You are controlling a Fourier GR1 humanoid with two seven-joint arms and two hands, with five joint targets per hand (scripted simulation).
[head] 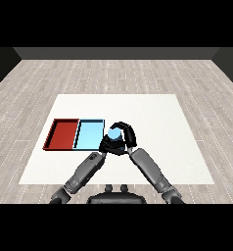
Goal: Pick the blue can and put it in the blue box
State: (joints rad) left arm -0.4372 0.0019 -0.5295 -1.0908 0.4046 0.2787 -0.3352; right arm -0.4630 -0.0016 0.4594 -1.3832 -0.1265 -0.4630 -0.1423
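**Can in hand, tray just to the left**

Nearest the viewer, two grey forearms rise from the lower corners and meet just below the middle of the frame. The right hand [124, 138] is curled round the blue can [114, 133], fingers arching over its far side, so the can's pale top and part of its blue side show. The left hand [105, 145] sits low against the can's near left side; whether its fingers are curled or straight I cannot tell, since the two black hands overlap there.

Just beyond and left of the can lies the light blue tray [89, 136], its right edge beside the hands. Touching its left side is the red tray [62, 134] (not the target). Both rest on the white table [152, 117], which runs on toward the upper part of the frame.

The grasp looks made, so the handover from the right hand to the left seems the step in hand. The next move calls for a short shift left over the blue tray's rim, then letting go inside it, keeping short of the red one.
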